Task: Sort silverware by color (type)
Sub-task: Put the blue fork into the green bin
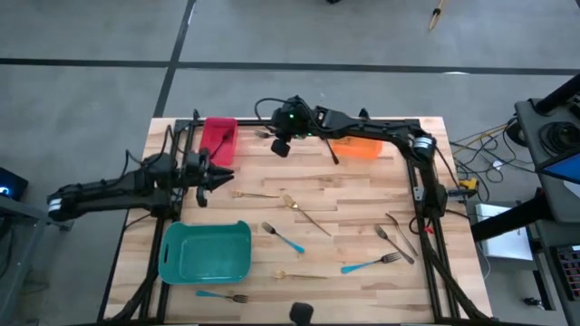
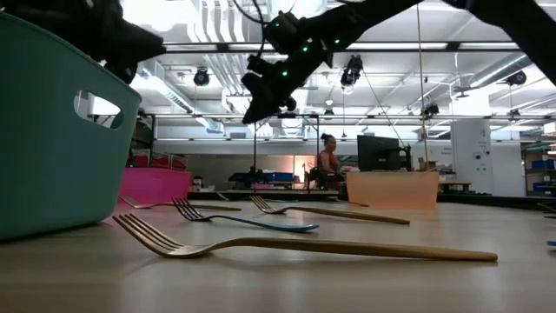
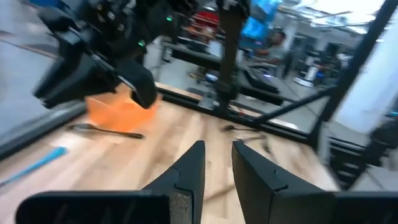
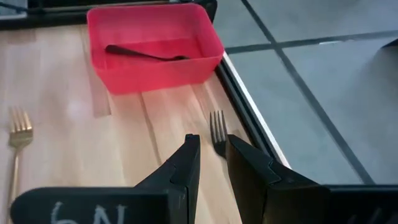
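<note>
Forks (image 1: 294, 206) lay scattered flat over the counter's (image 1: 362, 217) middle and near edge, likely light, stiff and slippery, best pinched mid-handle, while the right end effector (image 4: 211, 152), narrowly open, hovered over a dark fork (image 4: 217, 132) at the far edge beside the red bin (image 4: 152, 46).

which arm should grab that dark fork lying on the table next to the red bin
Right. The right gripper hangs directly over the dark fork beside the red bin, fingers slightly apart and empty. The left gripper sits nearer the gold forks mid-table.
</note>
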